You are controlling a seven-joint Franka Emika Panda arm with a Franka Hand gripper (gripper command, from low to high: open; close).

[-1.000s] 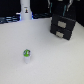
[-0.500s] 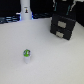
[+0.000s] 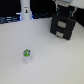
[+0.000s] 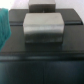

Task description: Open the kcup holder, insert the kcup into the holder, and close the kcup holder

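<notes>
Kcup (image 3: 27,53) stands on the white bench (image 3: 50,60), well apart from the gripper, which is over by the kcup holder (image 3: 64,26). Prob. light, thin-walled, crushable; grab round its sides, gently. Holder looks rigid, heavier; pull by a pale handle (image 4: 44,29), close under the wrist cam. Gripper (image 3: 64,4) state: can't tell. No legible writing or brand.
</notes>
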